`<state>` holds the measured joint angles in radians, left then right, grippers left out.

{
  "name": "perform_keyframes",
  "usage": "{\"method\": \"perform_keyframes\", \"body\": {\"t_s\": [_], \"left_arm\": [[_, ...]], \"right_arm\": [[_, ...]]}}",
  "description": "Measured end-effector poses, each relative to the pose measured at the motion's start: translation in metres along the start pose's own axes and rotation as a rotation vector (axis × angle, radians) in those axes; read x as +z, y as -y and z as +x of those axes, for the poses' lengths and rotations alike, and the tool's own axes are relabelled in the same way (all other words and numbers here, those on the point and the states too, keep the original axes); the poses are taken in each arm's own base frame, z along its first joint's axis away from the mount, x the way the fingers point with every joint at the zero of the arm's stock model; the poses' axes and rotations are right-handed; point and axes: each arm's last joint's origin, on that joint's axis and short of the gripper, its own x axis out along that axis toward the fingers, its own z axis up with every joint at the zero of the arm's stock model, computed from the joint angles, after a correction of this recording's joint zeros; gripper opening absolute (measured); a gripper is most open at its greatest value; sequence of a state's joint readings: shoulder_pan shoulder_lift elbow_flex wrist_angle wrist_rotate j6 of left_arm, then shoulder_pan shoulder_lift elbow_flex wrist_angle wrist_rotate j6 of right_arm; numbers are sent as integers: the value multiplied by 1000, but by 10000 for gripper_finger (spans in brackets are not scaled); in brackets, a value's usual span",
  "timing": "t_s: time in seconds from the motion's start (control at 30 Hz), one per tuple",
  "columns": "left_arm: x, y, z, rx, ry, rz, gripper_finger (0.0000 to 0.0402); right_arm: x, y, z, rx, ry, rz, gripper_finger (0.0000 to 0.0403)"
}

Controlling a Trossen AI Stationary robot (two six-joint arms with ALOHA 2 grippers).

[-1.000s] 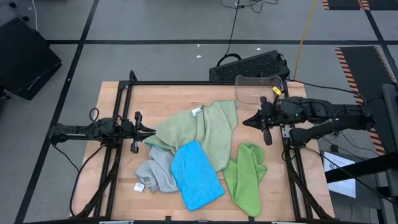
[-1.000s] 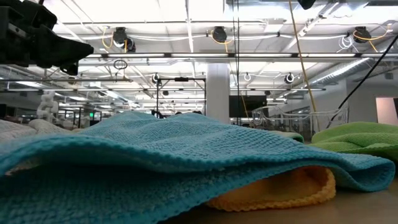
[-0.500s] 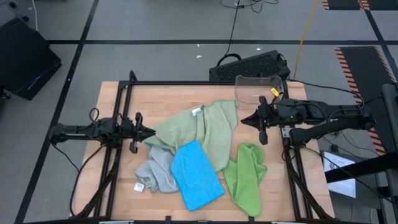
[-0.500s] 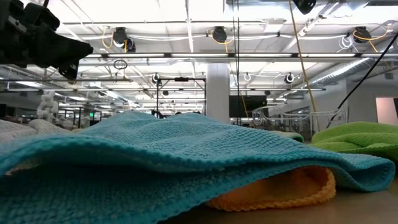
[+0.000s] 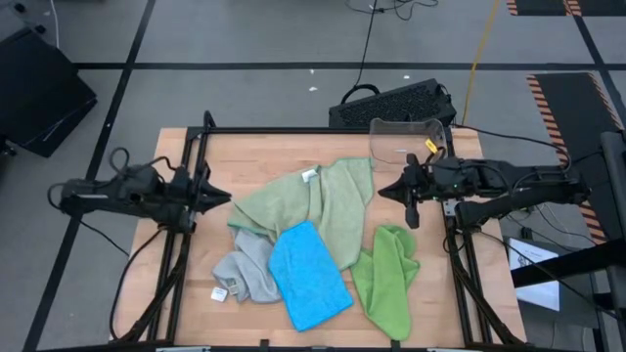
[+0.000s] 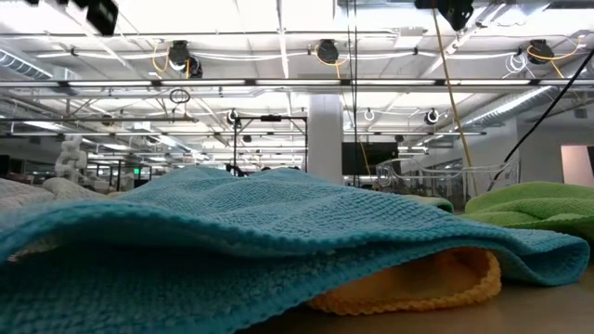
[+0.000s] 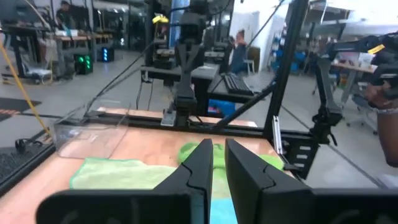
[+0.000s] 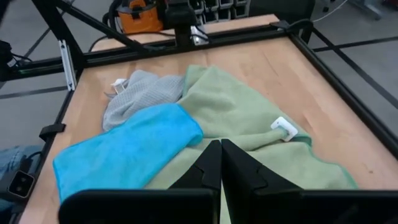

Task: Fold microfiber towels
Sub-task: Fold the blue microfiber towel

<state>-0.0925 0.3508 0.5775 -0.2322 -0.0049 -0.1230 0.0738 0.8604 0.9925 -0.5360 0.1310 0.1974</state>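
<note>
Left gripper (image 5: 223, 198): empty, fingers nearly together, just off the sage green towel (image 5: 313, 205), at its left edge.
Right gripper (image 5: 384, 191): pressed shut, empty, just right of same towel.
Bright blue towel (image 5: 308, 274): overlapping sage towel's near edge; grey towel (image 5: 245, 269) tucked beside, lime towel (image 5: 386, 279) to the right.
Risk: pinching two layers together where towels overlap; dragging the pile.
Risk: snagging the white tag (image 5: 310, 176).

Right gripper (image 8: 220, 163) closed, fingers together, empty, just right of sage green towel (image 8: 249, 118). White tag (image 8: 283, 126) on that towel. Bright blue towel (image 8: 124, 152) overlapping it; grey towel (image 8: 140, 96) beyond, on wooden table (image 8: 298, 74).
</note>
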Motion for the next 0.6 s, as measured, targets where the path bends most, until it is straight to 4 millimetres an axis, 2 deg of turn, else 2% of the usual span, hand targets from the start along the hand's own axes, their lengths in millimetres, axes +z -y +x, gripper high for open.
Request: {"method": "perform_keyframes", "body": {"t_s": [0.13, 0.3, 0.43, 0.6], "left_arm": [[34, 7, 12, -23, -79, 43, 47], [58, 14, 32, -31, -201, 79, 47], [57, 15, 53, -27, -286, 85, 47], [41, 15, 70, -18, -427, 70, 47]], "right_arm": [[-11, 1, 11, 1, 1, 3, 0], [-32, 2, 27, 14, -60, 25, 0], [-48, 3, 43, 20, -41, 19, 0], [-67, 5, 57, 11, -82, -2, 0]]}}
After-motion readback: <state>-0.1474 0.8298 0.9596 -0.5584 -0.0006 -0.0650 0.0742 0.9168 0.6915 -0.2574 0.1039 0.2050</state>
